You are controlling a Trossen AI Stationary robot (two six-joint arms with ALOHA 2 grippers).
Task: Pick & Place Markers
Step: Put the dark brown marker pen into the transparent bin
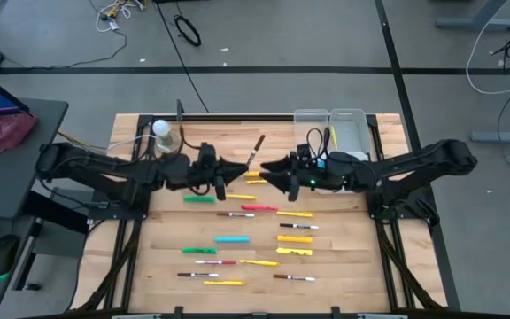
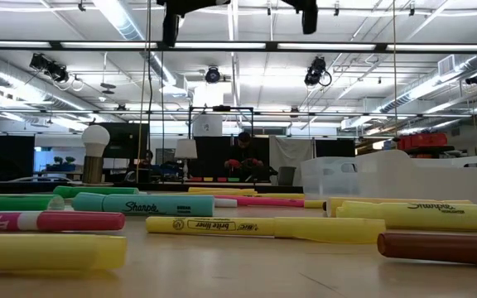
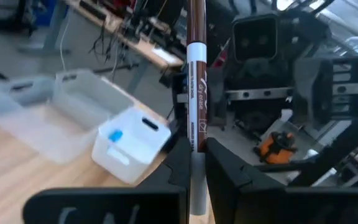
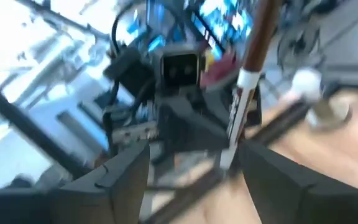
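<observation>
Many markers [image 1: 237, 239] lay scattered on the near half of the wooden bench [image 1: 343, 266]. Farther back, above its middle, the left tool [image 1: 242, 167] was clamped on a brown-capped marker [image 3: 196, 81], held upright. Facing it, the right tool [image 1: 266, 167] stood with fingers [image 4: 126, 171] apart. Beyond sat clear bins [image 1: 330, 128].

Two clear bins [image 1: 342, 124] and a white ball lamp [image 1: 161, 128] sit on the wooden table [image 1: 343, 266].
</observation>
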